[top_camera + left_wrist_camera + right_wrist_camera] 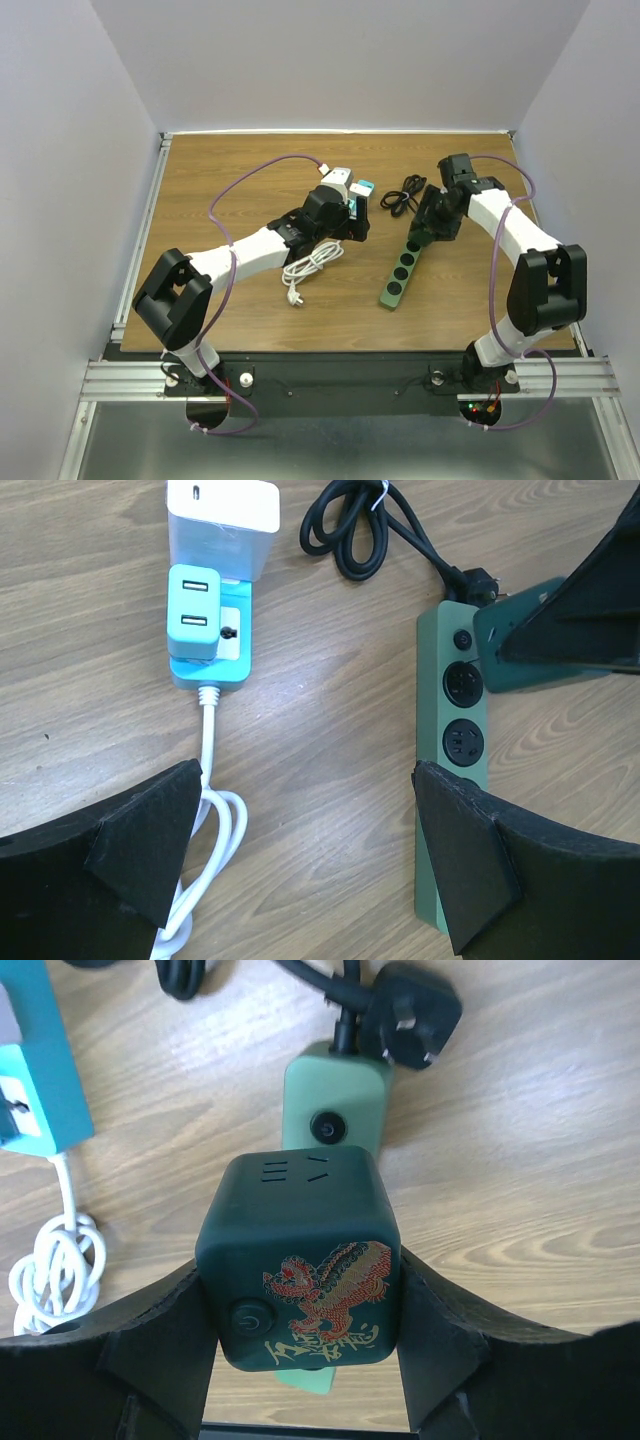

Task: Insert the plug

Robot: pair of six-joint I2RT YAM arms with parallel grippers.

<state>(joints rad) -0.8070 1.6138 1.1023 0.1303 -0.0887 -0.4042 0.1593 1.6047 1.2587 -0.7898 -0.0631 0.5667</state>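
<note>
My right gripper (302,1305) is shut on a dark green cube plug (298,1260) with a red and gold dragon on it. It holds the cube over the switch end of the light green power strip (335,1100). The strip lies on the table (400,270) with several round sockets. I cannot tell whether the cube touches the strip. My left gripper (310,850) is open and empty, well above bare wood between the white cable (207,810) and the strip (455,745). From above, the left gripper (350,222) is left of the right gripper (432,225).
A teal adapter (205,630) with a white charger (222,520) lies at the far middle; its white cord coils toward the near side (312,262). The strip's black cable (403,193) and black plug (410,1010) lie behind the strip. Walls enclose the table.
</note>
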